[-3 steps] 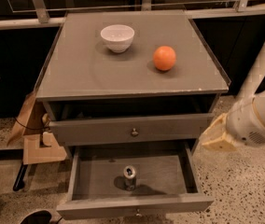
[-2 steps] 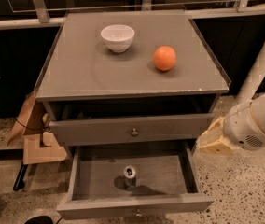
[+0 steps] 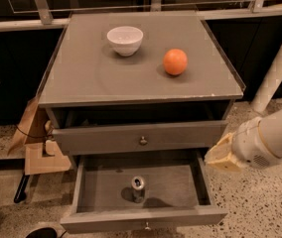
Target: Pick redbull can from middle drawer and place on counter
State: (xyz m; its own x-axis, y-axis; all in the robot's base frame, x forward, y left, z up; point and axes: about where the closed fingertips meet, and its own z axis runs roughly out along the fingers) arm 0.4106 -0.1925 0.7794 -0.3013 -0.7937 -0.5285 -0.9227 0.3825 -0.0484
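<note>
Redbull can [image 3: 138,188] upright in middle drawer [image 3: 101,185], gripper [image 3: 222,155] outside

Dim soft light; claw [image 3: 214,157] lower right

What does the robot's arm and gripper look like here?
The arm is a thick, rounded white shell, smooth, with a small patch of dark dots near its end. The gripper, beside the open middle drawer at the picture's right, is a pale tan, wedge-shaped piece. No cables or lettering show.
</note>
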